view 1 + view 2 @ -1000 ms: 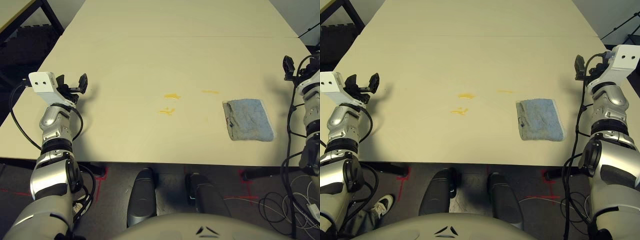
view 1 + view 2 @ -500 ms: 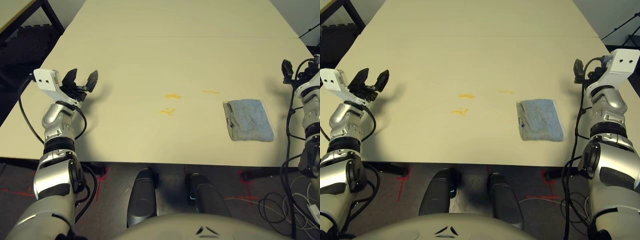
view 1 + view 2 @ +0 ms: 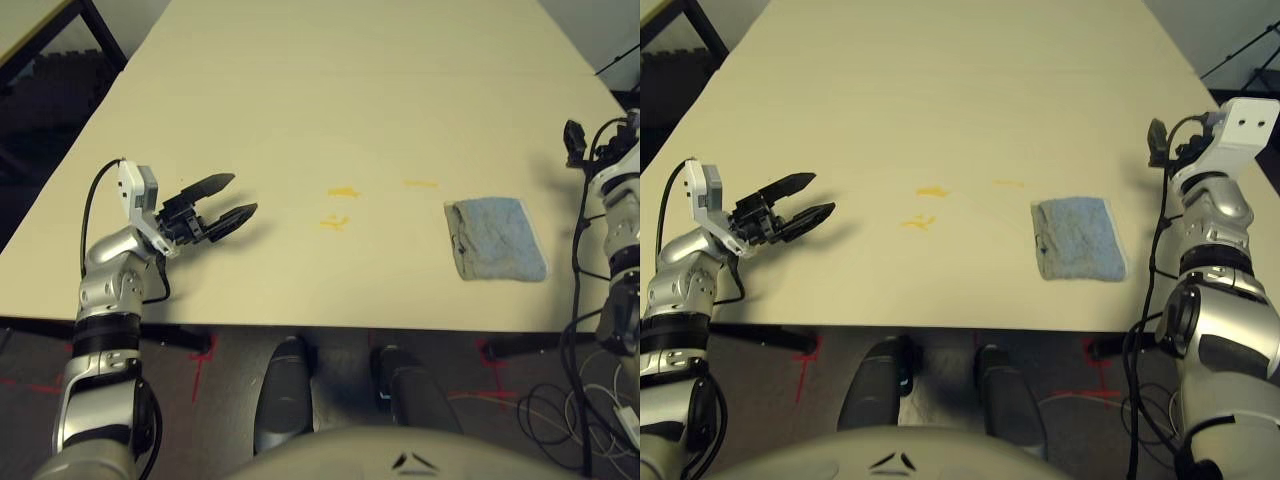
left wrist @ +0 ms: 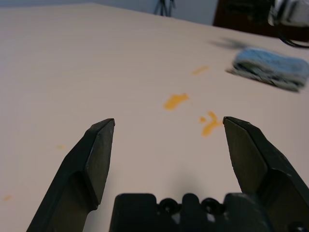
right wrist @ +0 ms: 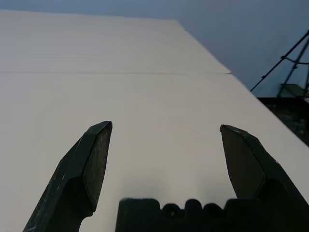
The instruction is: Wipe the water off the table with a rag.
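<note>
Folded blue-grey rag [image 3: 497, 239] flat on worktop [image 3: 300, 120], right of yellowish-orange liquid smears [image 3: 343, 192]. Left end effector [image 3: 245, 192], at left, and right end effector [image 5: 166, 126], at right: fingers apart.

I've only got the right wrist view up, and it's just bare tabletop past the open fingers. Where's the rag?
Observer: The rag lies on the table, nearer the robot's body than the right hand and to that hand's left.
Operator: Okay, and which side of it is the spill on?
Observer: The orange smears are to the left of the rag, from the robot's side.
Operator: Is the left hand holding anything?
Observer: No, the left hand is open with nothing in it.
</note>
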